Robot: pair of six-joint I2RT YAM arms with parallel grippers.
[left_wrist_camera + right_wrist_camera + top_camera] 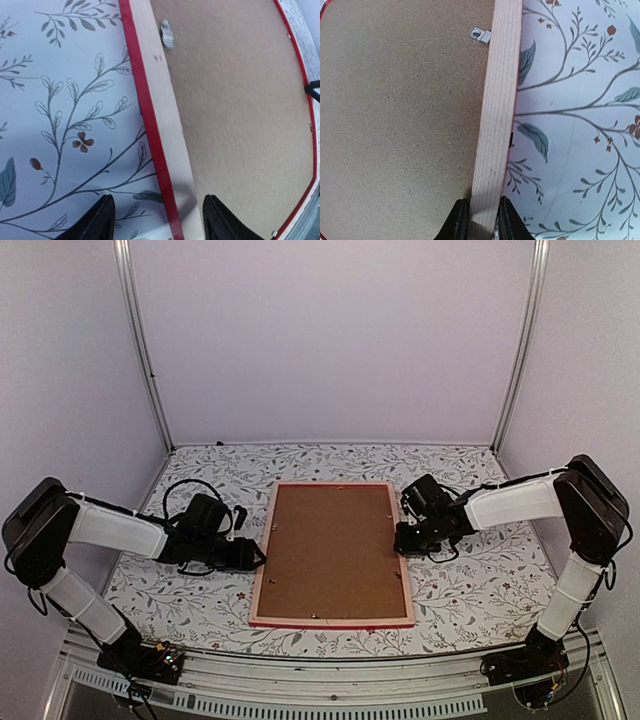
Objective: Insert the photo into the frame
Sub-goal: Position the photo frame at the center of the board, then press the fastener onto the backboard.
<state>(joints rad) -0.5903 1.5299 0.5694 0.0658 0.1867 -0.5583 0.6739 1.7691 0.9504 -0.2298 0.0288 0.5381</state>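
While the frame (262, 570) lies face down in the middle of the flowery table (480, 580), its brown board (332, 550) faces up. Left wrist: the left fingers (97, 222) stand apart, one each side of the red-edged rail. Right wrist: the right fingers (457, 222) pinch the pale wood rail.

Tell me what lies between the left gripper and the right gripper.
The top view shows the frame, lying back up with the brown backing board in it, filling the stretch between the left gripper and the right gripper.
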